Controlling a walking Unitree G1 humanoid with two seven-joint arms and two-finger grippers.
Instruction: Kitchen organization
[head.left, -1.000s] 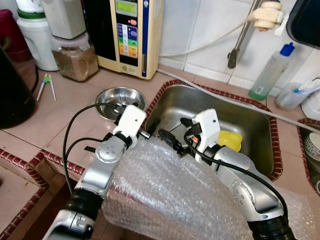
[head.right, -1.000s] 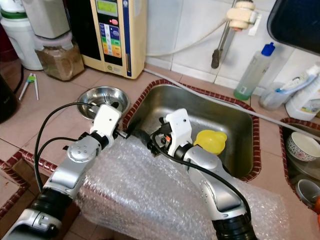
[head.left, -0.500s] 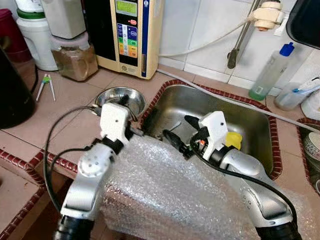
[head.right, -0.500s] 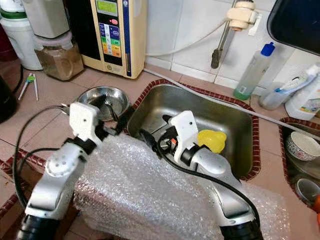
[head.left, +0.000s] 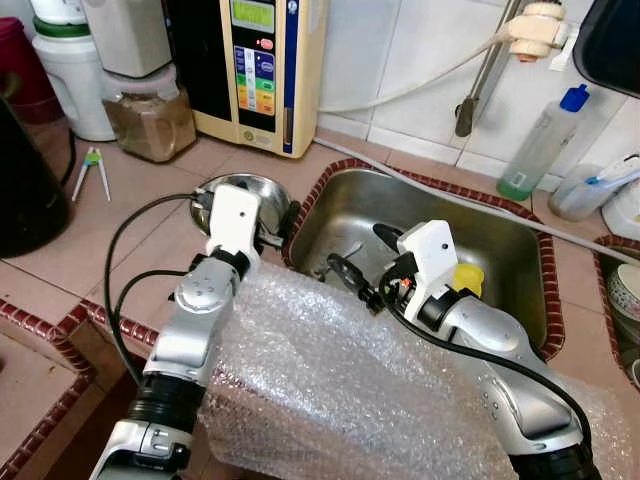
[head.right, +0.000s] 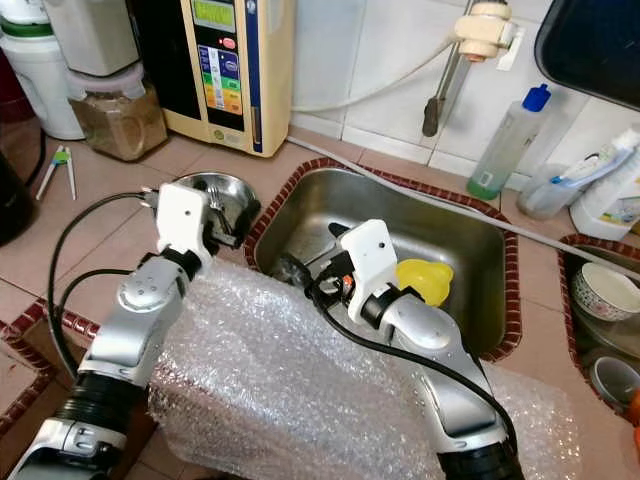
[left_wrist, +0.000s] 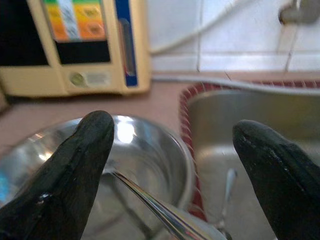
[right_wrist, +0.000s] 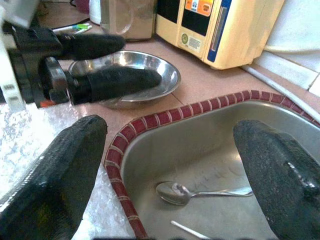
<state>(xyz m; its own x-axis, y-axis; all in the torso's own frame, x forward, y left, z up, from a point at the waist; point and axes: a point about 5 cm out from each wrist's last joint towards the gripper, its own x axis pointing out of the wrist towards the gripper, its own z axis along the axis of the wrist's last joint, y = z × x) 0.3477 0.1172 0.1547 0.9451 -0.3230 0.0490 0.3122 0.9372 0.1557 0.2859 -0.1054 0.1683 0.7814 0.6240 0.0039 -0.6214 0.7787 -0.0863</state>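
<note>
A shallow steel bowl (head.left: 243, 187) sits on the tiled counter just left of the steel sink (head.left: 505, 245). My left gripper (head.left: 280, 222) hovers open at the bowl's sink-side rim. In the left wrist view the bowl (left_wrist: 150, 155) lies between the spread fingers, and a thin steel handle (left_wrist: 150, 206) slants across it untouched. My right gripper (head.left: 362, 255) hangs open over the sink's near-left corner. A spoon (right_wrist: 200, 191) lies on the sink floor between its fingers (right_wrist: 55, 175). A yellow plastic piece (head.right: 425, 280) rests in the sink behind the right wrist.
Bubble wrap (head.left: 330, 380) covers the counter edge under both arms. A cream water machine (head.left: 255, 70), a jar (head.left: 150, 115) and green-tipped tongs (head.left: 92, 170) stand at the back left. A soap bottle (head.left: 540, 150) is behind the sink. Bowls (head.right: 605, 290) fill a second basin on the right.
My left gripper has swung left from the sink's edge to the steel bowl. The right gripper has risen slightly over the sink and stays open.
</note>
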